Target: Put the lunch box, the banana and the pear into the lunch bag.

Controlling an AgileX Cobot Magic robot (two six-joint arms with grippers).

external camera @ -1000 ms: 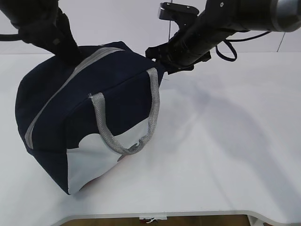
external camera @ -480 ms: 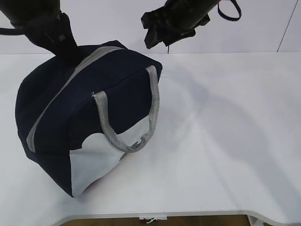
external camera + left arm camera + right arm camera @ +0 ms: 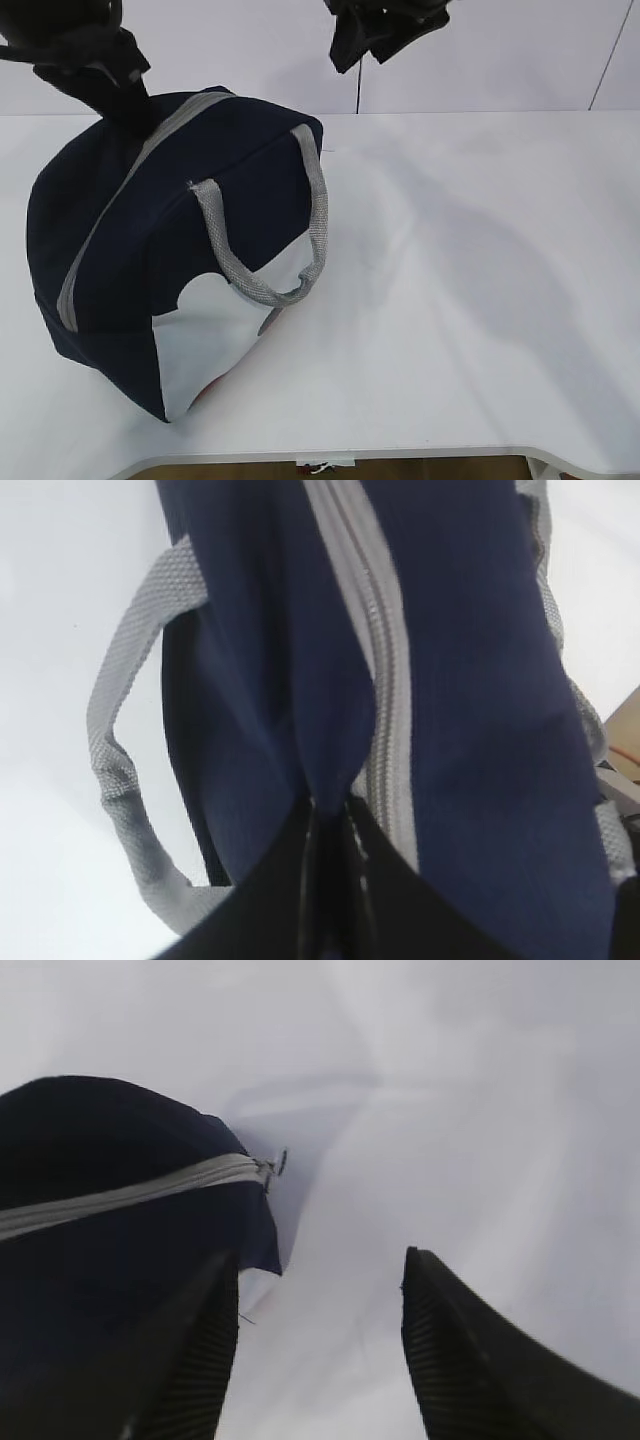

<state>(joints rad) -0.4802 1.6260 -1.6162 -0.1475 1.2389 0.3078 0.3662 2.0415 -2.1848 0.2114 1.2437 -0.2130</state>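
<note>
The navy lunch bag [image 3: 200, 220] with a white lower panel stands tilted on the table, and its grey zipper [image 3: 120, 200] is closed along the top. My left gripper [image 3: 125, 105] is shut on a fold of the bag's navy fabric beside the zipper [image 3: 385, 680], at the bag's far end; the pinch shows in the left wrist view [image 3: 330, 815]. My right gripper [image 3: 355, 45] hangs high above the table behind the bag, open and empty [image 3: 320, 1260]. The zipper's ring pull [image 3: 272, 1167] lies at the bag's end below it. The lunch box, the banana and the pear are out of view.
The bag's grey handles [image 3: 270, 240] hang loose on its side, one also in the left wrist view [image 3: 120, 750]. The white table [image 3: 480, 300] stretches to the right of the bag, with its front edge [image 3: 400, 455] near the bottom of the view.
My right gripper has risen from the bag's far end to the top of the view. The bag has shifted and tilted a little to the left with the left gripper's hold.
</note>
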